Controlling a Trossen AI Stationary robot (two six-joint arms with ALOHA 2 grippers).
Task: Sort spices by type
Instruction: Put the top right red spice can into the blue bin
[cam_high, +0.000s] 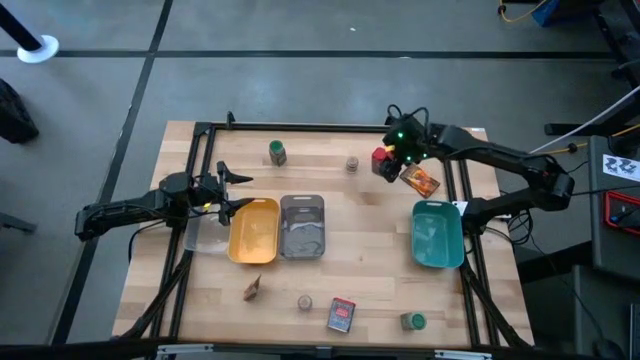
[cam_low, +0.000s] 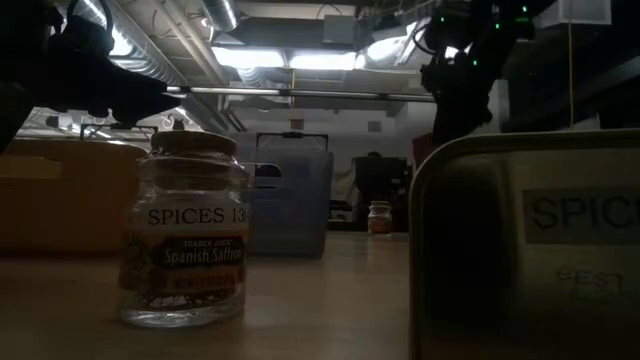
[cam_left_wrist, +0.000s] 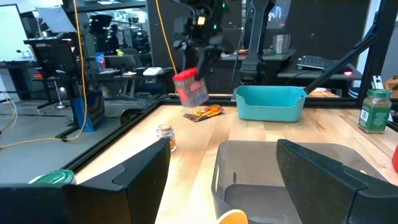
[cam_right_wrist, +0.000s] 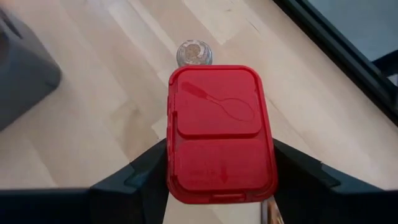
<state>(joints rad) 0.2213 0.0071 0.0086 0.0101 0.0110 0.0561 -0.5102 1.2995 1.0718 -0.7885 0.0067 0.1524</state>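
Observation:
A red-lidded spice box (cam_right_wrist: 221, 134) hangs above the table's far right part, with my right gripper (cam_high: 392, 160) shut on it. Below it a flat orange packet (cam_high: 421, 180) lies on the wood. A tan jar (cam_high: 353, 164) and a green-lidded jar (cam_high: 277, 152) stand at the far side. Along the near edge are a brown packet (cam_high: 253, 289), a tan jar (cam_high: 305, 302), a second red box (cam_high: 341, 315) and a green-lidded jar (cam_high: 414, 321). My left gripper (cam_high: 240, 190) waits open at the left, by the yellow tray (cam_high: 254, 230). My right gripper pinches the red box by its two long sides (cam_right_wrist: 171, 165), one finger (cam_right_wrist: 143, 171) on each side, close under the lid. The fingers slant down from above and from the table's right. The box (cam_left_wrist: 189, 87) hangs clear of the table, slightly tilted.
A clear tray (cam_high: 205, 232), the yellow tray and a grey tray (cam_high: 302, 226) sit side by side at the middle left. A teal tray (cam_high: 437, 233) stands at the right, near the packet. Black frame rails run along both table sides.

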